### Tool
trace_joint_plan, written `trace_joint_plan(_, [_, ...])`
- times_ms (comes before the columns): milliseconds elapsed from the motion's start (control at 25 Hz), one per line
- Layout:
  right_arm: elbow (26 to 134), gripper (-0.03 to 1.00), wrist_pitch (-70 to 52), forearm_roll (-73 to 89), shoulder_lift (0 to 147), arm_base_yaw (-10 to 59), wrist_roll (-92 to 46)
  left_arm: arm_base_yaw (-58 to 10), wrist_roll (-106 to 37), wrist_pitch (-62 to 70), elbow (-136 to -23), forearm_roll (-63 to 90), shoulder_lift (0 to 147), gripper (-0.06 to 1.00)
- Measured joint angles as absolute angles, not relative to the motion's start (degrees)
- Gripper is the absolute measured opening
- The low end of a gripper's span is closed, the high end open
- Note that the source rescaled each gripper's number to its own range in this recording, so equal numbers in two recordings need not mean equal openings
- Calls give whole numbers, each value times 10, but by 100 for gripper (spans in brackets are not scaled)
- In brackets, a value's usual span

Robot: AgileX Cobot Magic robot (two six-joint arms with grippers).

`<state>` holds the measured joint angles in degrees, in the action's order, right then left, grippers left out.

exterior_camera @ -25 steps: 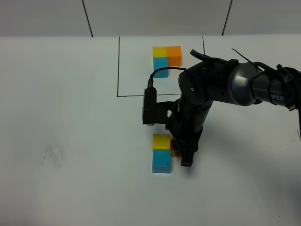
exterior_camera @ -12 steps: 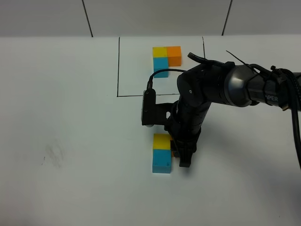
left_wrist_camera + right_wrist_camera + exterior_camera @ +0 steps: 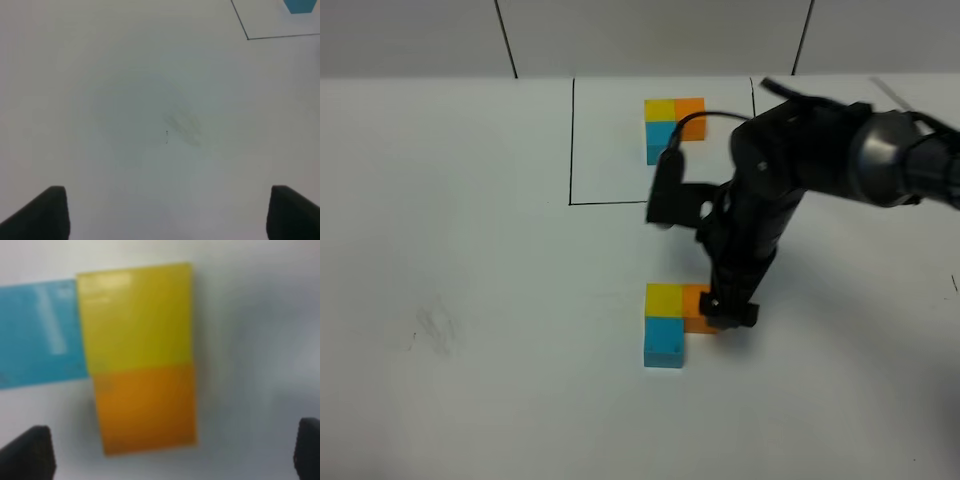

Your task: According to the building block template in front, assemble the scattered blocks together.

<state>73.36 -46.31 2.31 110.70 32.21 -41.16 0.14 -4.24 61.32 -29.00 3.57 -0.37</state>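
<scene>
The building block template (image 3: 675, 122) lies at the back inside a thin black drawn frame: yellow corner, orange arm, cyan arm. The scattered blocks sit together nearer the front. The yellow cube (image 3: 665, 299) has the orange cube (image 3: 694, 306) against its right side and the cyan cube (image 3: 664, 342) against its front. My right gripper (image 3: 728, 308) hovers over the orange cube's right edge. In the right wrist view it (image 3: 167, 454) is open, its fingertips (image 3: 25, 452) wide apart on either side of the orange cube (image 3: 145, 407), clear of it. My left gripper (image 3: 170, 215) is open over bare table.
The white table (image 3: 470, 250) has a faint smudge (image 3: 435, 325) at the left, also in the left wrist view as a smudge (image 3: 182, 125). A corner of the black frame (image 3: 248, 37) and a bit of the template's cyan cube (image 3: 301, 5) show there too.
My right gripper has opened and let go of the orange cube, which now rests against the yellow cube. The right arm has shifted right and up. The left gripper has not moved.
</scene>
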Motion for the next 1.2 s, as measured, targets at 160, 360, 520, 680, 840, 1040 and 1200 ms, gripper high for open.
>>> trace_joint_plan(160, [689,99,-464,-40,1016,195,-291,1,-42,613,-290,36,-4,68])
trace_joint_plan(360, [607,100,-465,-115,890,14,-232,1,-42,613,-290,36,-4,68])
trace_joint_plan(520, [544,100,-465,-128,771,-93,-225,1,-42,613,-290,36,-4,68])
trace_joint_plan(680, [500,100,-455,-126,622,-116,-222,1,-42,613,-290,36,-4,68])
trace_joint_plan(840, [480,100,-451,-101,482,-102,-195,1,-42,613,-290,36,-4,68])
trace_joint_plan(1040, [435,100,-481,-84,336,-45,-170,1,-42,613,-290,36,-4,68])
trace_joint_plan(1200, [390,100,-501,-76,238,-5,-161,1,-42,613,-290,36,-4,68])
